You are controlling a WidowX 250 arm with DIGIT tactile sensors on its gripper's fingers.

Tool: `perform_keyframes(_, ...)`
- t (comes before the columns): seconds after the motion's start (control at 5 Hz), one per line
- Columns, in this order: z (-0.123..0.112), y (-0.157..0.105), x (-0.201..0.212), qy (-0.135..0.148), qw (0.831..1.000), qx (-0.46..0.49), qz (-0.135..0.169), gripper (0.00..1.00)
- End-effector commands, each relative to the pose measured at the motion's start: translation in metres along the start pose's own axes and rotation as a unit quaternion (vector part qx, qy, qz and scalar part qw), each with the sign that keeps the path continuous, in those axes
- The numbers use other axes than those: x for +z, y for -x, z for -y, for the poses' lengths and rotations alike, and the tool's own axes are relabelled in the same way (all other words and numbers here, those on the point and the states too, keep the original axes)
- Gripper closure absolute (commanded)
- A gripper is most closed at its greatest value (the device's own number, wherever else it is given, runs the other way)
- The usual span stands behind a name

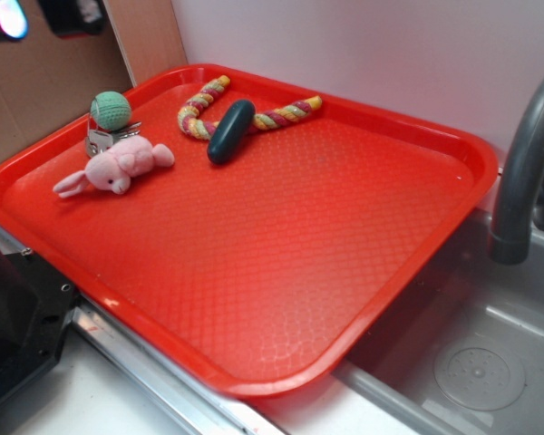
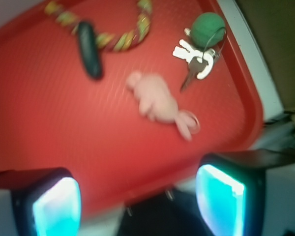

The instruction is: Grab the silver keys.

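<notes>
While the pincer [image 2: 137, 204] hung spread and empty over the tray's [image 1: 281, 272] near edge in the wrist view, nothing sat between its two glowing pads [image 2: 56, 206]. Going outward from it, the pink plush toy [image 2: 157, 101] came first, lying toward the tray's right end; the silver keys [image 2: 194, 61] lay beyond the toy and off to the right, close to the tray's right rim in that view. The keys touched the green crocheted ball [image 2: 209, 29], which sat just past them. One darker key pointed its blade back toward the toy, so the bunch's long axis ran roughly from ball to toy. Farthest off lay the dark oblong object [image 2: 90, 49] and the striped rope [image 2: 123, 37].

Judgement: the coming move called for a reach forward and rightward, past the toy, then down.

The exterior view showed the tray resting over a sink [image 1: 476, 362] beside a faucet [image 1: 526, 172], with the keys half hidden between ball and toy; only the wrist view showed them laid out plainly. The exterior view caught the pincer only as blurred dark shapes at its top left corner.
</notes>
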State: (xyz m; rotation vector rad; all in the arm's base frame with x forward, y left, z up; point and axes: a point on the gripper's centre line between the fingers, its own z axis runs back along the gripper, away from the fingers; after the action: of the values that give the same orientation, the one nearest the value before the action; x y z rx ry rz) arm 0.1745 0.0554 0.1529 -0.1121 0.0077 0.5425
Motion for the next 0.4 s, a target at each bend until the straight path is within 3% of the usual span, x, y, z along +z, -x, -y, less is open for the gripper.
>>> perform_keyframes(0.0,-0.047,-0.018,-0.032,-0.038,0.969,0.242,0.041,0.0)
perform_keyframes(0.2,-0.065,-0.012,-0.036,-0.06,0.958,0.276,0.05,0.0)
